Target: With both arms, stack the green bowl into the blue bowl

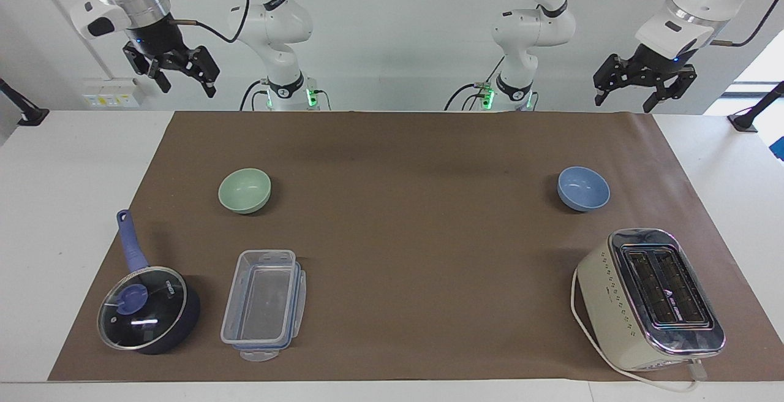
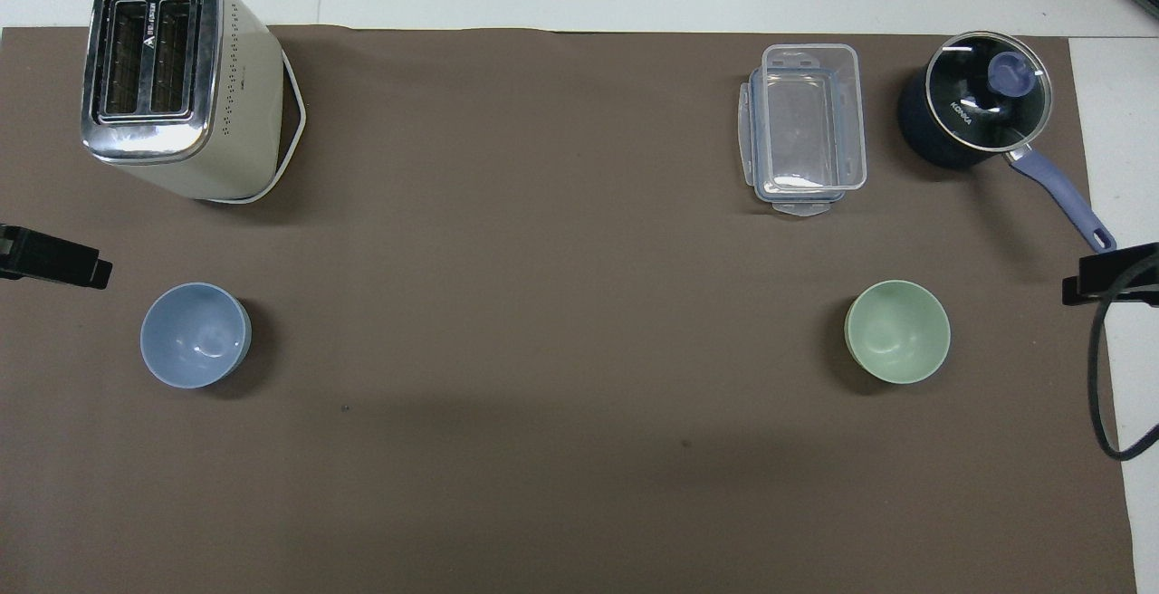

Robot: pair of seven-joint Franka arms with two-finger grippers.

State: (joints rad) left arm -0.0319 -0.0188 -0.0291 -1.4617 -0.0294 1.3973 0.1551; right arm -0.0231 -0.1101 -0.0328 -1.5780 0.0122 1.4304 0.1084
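- A white desk [image 1: 73, 206] fills the scene, most of its top covered by a brown mat [image 1: 404, 236].
- A plain white wall [image 1: 398, 34] rises at the robots' end of the desk.
- A white socket box [image 1: 110, 92] is fixed low on that wall, toward the right arm's end.
- Bright daylight enters through an opening [image 1: 756, 68] at the left arm's end.
- A black clamp mount [image 1: 21, 111] sits at one desk edge, and another black clamp mount [image 1: 756, 111] at the other.
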